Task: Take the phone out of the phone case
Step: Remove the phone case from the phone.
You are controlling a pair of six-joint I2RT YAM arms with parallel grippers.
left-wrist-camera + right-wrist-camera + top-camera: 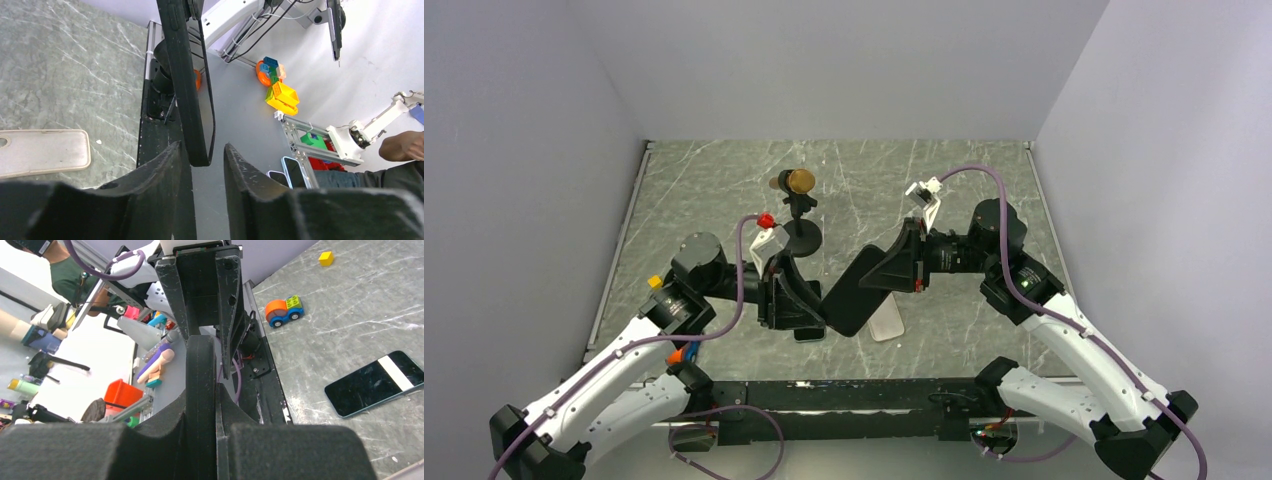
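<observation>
Starting at the jaws, right side: what's in them? (M)
Fingers of the right gripper [200, 410] pinched tight on the black phone case [200, 365], seen edge-on in its own wrist view. Case held off the table [724, 190], slanting, over the near middle (R)
And the other? (M)
The left gripper [202, 150] is part-spread, straddling the case's lower end. Its wrist view shows a gap on one side; contact on the other side, cannot tell (R)
Phone inside? (M)
Hard to make out from above, just a black slab. Left wrist view gives a glossy face set within the case's rim; logged as the phone [205, 100] (R)
Anything covered? (M)
A second phone [374, 385] lies screen-up on the table, whole in the right wrist view, mostly under the left gripper from above. A pale case [42, 152] lies flat near it, one end cut off in the left wrist view. Toy car [285, 311] and yellow block [326, 258] sit farther off (R)
Arms? (M)
Both elbows out, forearms angled inward, wrists meeting at the case from opposite ends (R)
</observation>
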